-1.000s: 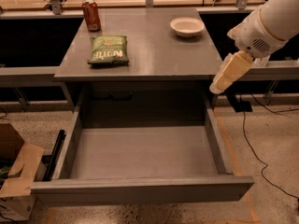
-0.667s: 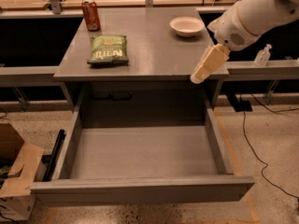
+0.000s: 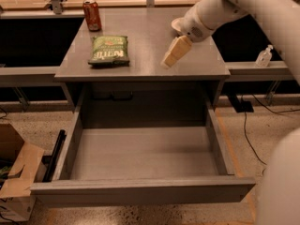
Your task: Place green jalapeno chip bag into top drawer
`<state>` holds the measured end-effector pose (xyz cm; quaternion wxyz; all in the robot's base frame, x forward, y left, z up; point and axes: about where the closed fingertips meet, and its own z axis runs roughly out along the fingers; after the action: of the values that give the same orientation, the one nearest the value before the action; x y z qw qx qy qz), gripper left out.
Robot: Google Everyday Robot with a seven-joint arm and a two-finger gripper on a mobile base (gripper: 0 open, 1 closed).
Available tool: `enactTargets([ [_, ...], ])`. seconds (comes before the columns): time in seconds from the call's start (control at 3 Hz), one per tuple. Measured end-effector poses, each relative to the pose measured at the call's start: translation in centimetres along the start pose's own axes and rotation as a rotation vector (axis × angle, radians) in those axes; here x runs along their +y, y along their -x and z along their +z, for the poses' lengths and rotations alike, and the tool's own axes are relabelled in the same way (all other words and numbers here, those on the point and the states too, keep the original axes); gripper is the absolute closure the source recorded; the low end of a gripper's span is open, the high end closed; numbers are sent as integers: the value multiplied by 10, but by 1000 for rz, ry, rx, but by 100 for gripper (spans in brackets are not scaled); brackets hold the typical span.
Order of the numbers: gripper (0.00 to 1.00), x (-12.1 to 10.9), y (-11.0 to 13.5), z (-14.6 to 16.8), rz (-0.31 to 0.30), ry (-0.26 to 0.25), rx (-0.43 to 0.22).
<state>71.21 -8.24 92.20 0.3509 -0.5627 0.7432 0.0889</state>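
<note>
Ok, status:

1. Grey table (image 3: 150, 60): the landmark. Its top is bare through the middle and along the front edge.
2. Top drawer (image 3: 140, 190): pulled out below the table's front edge. Flat bottom bare, low side walls, open from above.
3. Arm (image 3: 243, 3): comes in over the table's right rear corner.
4. Green jalapeno chip bag (image 3: 109, 50): lies flat on the table's left half, just back from the front edge, not in the drawer.
5. Gripper (image 3: 167, 63): above the table, right of centre, near the front edge and tilted down-left. Fingers wide open, holding nothing. Well apart from the bag, with bare tabletop between.
6. Red soda can (image 3: 92, 15): upright at the table's rear left corner, behind the bag, not touching it.
</note>
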Motion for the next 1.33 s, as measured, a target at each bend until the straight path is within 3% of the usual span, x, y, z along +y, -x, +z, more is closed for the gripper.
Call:
enactTargets([
  [0.33,0,-11,28,38,10,56,-57],
  [0.67,0,-17,37,42,9,56,-77],
  [1.0,0,-11,35,66,45,87,-110],
  [1.33,0,-11,41,111,93,112,-184],
])
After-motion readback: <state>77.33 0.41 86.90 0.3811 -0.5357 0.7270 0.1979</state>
